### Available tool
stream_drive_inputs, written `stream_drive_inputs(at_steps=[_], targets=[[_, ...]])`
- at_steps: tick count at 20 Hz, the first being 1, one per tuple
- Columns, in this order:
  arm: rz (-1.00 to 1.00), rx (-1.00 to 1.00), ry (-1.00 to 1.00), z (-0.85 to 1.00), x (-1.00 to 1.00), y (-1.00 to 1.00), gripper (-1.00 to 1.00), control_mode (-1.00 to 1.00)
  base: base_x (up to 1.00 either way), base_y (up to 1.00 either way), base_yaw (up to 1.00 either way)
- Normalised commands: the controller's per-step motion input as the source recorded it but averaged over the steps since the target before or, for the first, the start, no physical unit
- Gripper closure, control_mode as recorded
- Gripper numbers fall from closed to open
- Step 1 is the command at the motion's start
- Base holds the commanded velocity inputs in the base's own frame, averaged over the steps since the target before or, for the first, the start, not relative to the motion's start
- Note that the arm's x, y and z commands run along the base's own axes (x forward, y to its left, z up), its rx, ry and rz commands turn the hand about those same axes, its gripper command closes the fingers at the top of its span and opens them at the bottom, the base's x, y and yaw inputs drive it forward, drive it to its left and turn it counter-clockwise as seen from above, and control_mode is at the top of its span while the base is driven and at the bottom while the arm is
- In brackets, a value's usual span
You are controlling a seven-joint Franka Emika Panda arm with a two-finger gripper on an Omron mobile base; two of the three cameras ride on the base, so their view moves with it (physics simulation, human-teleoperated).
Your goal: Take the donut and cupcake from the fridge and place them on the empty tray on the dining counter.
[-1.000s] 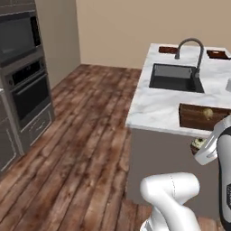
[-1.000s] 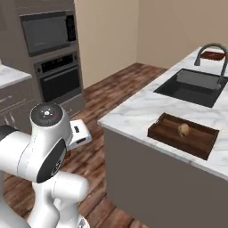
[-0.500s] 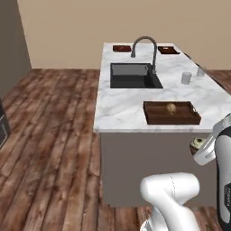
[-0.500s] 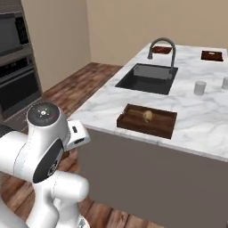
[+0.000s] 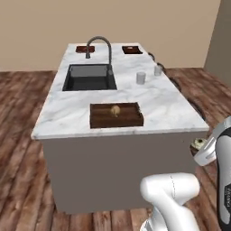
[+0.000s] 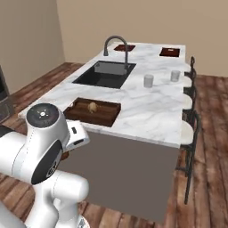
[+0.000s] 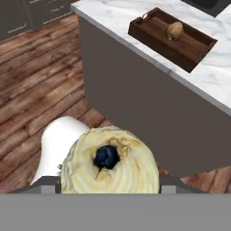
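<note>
The end effector [image 7: 109, 191] is closed round the small cupcake with the swirled cream-tan top [image 7: 109, 161], held low below the white grey-veined marble counter [image 5: 167, 106]. Beyond, the dark brown rimmed rectangular tray [image 5: 116, 115] near the counter's front edge already carries a small tan lump. Rising carelessly could knock the cupcake against the counter edge, or set it onto that lump.

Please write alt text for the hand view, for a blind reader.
A cupcake with a cream top and a dark centre sits close to the camera. Beyond it, a dark tray holding a small tan item stands on the marble dining counter, above a wooden floor.
</note>
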Motion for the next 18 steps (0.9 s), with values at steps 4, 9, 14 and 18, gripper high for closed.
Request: stream_drive_inputs(at_steps=[4, 9, 14, 18], targets=[[0.0, 0.0, 0.0, 0.0, 0.0, 0.0, 1.0, 1.0, 0.3, -1.0, -0.18], [0.0, 0.0, 0.0, 0.0, 0.0, 0.0, 1.0, 1.0, 0.35, -1.0, -0.18], [0.0, 0.0, 0.0, 0.0, 0.0, 0.0, 1.0, 1.0, 0.38, -1.0, -0.19], [0.0, 0.0, 0.0, 0.0, 0.0, 0.0, 1.0, 1.0, 0.31, -1.0, -0.19]])
